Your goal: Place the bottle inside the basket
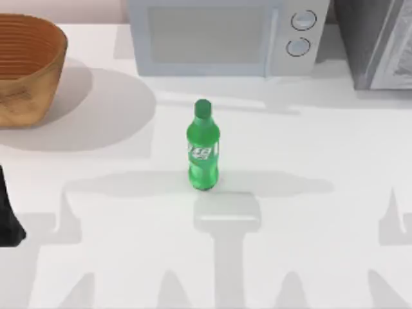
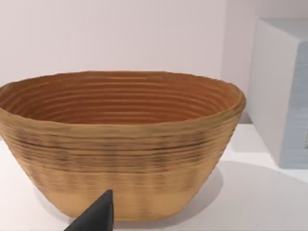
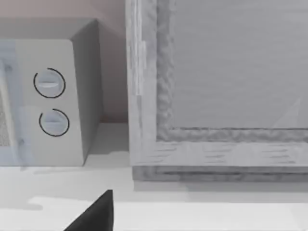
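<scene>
Standing upright near the middle of the white table (image 1: pixel 309 154), one green bottle (image 1: pixel 203 147) is seen with its cap toward the back; a white-and-green label is wrapped round its middle, the writing too small to be read. One wicker basket (image 1: pixel 26 67) is set at the far left corner, well apart from the bottle. Behind the bottle one white microwave (image 1: pixel 222 35) with two round dials is placed, and a grey cabinet (image 1: pixel 376 42) at the right. The left arm (image 1: pixel 8 212) is glimpsed at the left edge, a dark fingertip (image 2: pixel 96 216) facing the basket; whether either gripper is open cannot be told.
</scene>
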Available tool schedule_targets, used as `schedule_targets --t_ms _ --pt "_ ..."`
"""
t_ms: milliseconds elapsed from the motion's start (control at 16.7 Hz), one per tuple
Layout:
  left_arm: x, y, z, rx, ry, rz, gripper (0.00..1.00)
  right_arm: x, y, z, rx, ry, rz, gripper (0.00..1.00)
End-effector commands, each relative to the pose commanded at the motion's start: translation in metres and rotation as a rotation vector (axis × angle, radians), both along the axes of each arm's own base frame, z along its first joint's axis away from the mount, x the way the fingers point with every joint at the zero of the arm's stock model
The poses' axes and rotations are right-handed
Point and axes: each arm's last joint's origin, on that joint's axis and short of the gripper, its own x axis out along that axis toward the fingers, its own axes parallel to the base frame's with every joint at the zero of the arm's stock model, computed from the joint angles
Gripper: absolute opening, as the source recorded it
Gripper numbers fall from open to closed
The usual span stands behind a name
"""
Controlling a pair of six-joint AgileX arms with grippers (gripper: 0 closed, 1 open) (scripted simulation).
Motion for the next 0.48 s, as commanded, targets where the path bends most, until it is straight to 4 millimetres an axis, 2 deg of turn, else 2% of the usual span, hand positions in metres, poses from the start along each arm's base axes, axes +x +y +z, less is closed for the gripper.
schedule_targets --t_ms 240,480 --pt "0.002 -0.001 0.002 0.003 -0.001 -0.014 1.0 0.0 0.0 0.0 0.0 0.0 0.0 1.0" --pt "0.013 -0.008 0.012 0.015 -0.003 -0.093 1.0 0.0 0.0 0.0 0.0 0.0 0.0 1.0"
